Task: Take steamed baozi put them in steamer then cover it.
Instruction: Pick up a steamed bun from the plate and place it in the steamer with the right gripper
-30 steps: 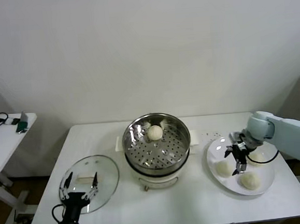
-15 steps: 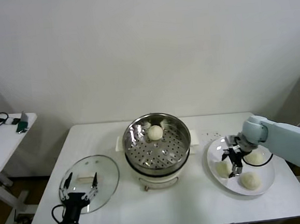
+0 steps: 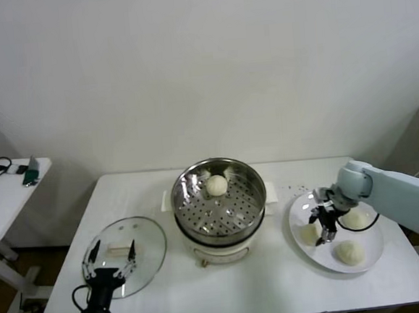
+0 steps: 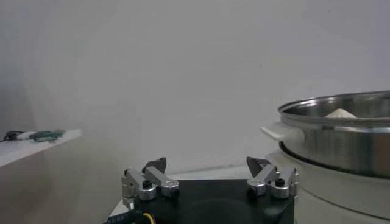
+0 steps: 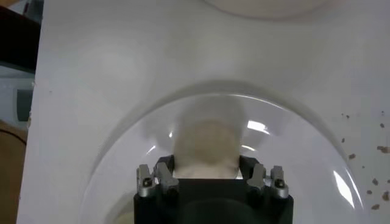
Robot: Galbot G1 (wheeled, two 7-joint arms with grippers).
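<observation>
A: What's on the far left?

B: A small side table (image 3: 9, 188) with a few odds and ends on it, standing apart from the main white table (image 3: 227, 285).

A: And the left gripper (image 3: 109, 261)?

B: It hangs at the near left corner of the main table, above the glass lid (image 3: 140, 245), which lies flat on the tabletop. Its fingers stand wide apart with nothing between them; the left wrist view shows the same.

A: The middle?

B: The steamer (image 3: 218, 203) sits at the table's centre on its white base. One bun (image 3: 216, 185) lies on the perforated tray, toward the back wall. The pot is uncovered.

A: And on the right?

B: A white plate (image 3: 298, 215) sits just beside the steamer, with three more buns on it. The right gripper (image 3: 320, 229) is down over the plate's left part, its fingers closed against the sides of the leftmost bun (image 5: 206, 146); the right wrist view shows that bun wedged between the two fingers. The other two buns (image 3: 350, 253) lie further right on the plate, one near the front, one behind.
</observation>
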